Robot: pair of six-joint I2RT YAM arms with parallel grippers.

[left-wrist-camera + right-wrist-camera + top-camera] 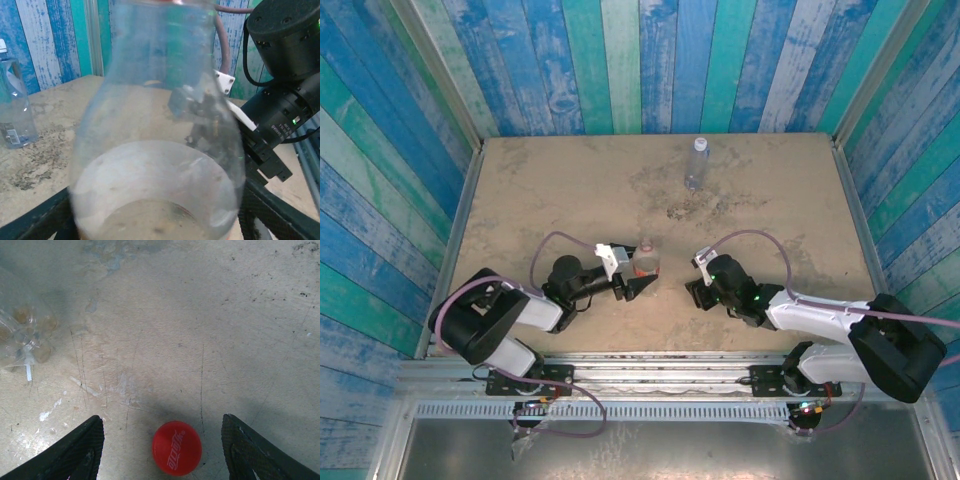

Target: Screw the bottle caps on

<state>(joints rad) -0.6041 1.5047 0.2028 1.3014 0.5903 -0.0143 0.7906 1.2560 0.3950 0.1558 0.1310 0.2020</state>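
Note:
A clear bottle with a red label band stands just left of the table's middle, and my left gripper is shut on its body. In the left wrist view this bottle looms between the fingers, which press against both its sides. A red cap lies flat on the table, top side up. My right gripper hangs over it, open, a finger well clear on each side. The plain bluish bottle stands upright at the back with a white cap on it.
The right arm's wrist is close to the right of the held bottle. Blue and green plank walls enclose the sandy table on three sides. The bluish bottle stands far off near the back wall.

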